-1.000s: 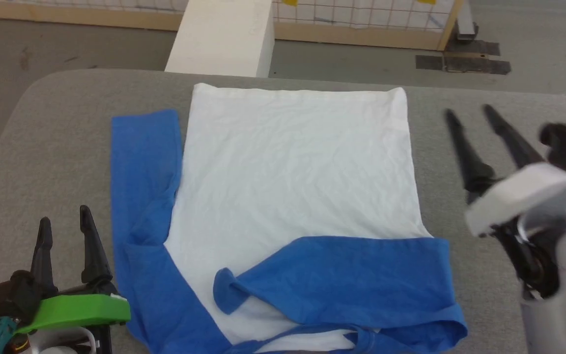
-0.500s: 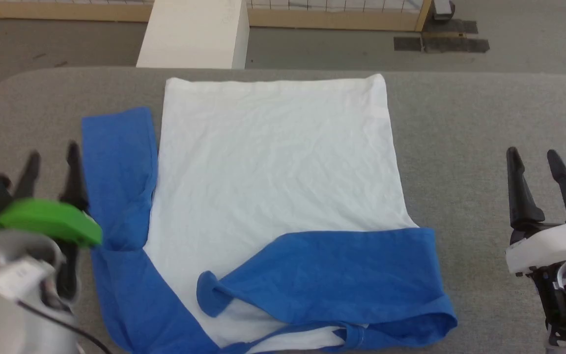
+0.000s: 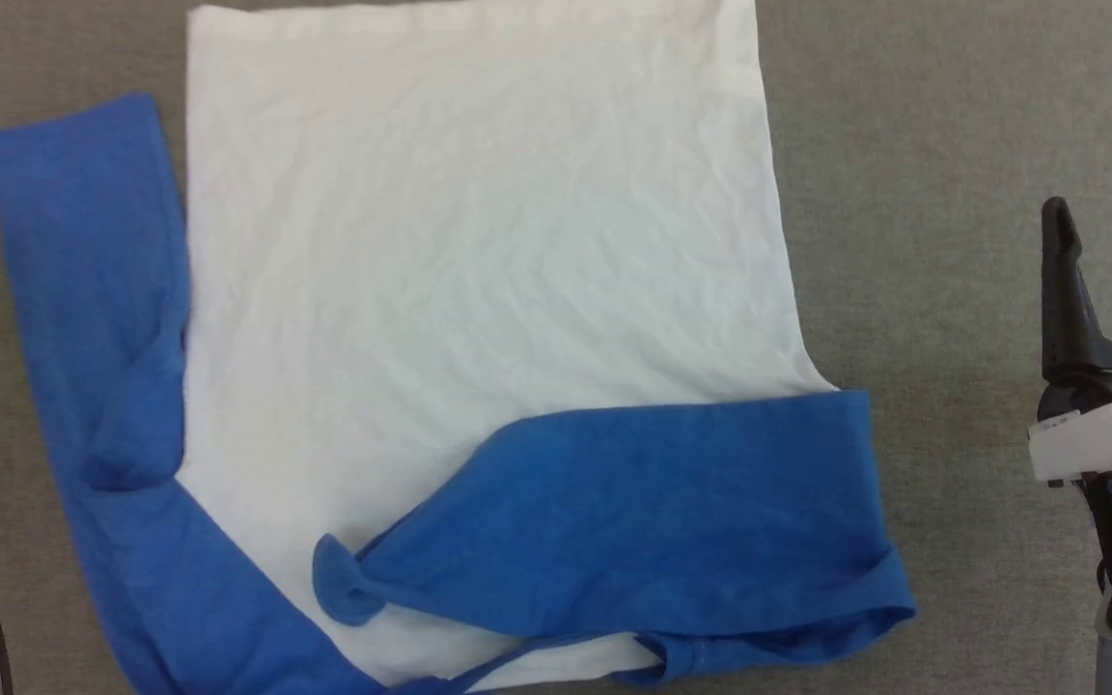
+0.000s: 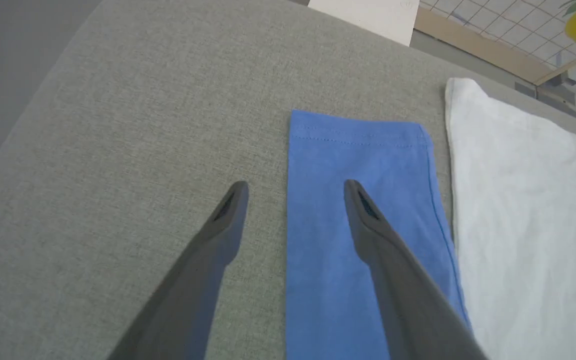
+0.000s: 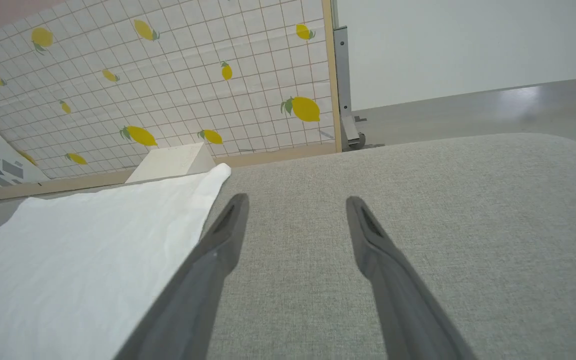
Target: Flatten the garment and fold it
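The garment point(image 3: 479, 241) is spread on the table point(image 3: 942, 145), with its hem at 12 o'clock and its neckband point(image 3: 691, 658) at 6 o'clock. The white body is laid flat and finely creased. The straight sleeve point(image 3: 83, 241) is laid along the body's 9 o'clock edge, cuff toward 12 o'clock. The folded sleeve point(image 3: 672, 502) is drawn across the lower body from 3 o'clock toward 7 o'clock, where its cuff is curled on the white cloth.

The left gripper point(image 4: 295, 187) is placed at the garment's 9 o'clock side, fingers spread wide with nothing gripped. In the left wrist view one finger is seen over the straight sleeve near its cuff and the other over bare table beside the sleeve's edge. No cloth is touched.

The right gripper point(image 3: 1099, 217) is placed over bare table at 3 o'clock of the garment, apart from it, its fingers likewise parted wide and empty. In the right wrist view a hem corner is seen at 10 o'clock of the nearer fingertip. A white block point(image 5: 173, 160) and a lemon-printed panel point(image 5: 168, 75) are seen beyond the table.
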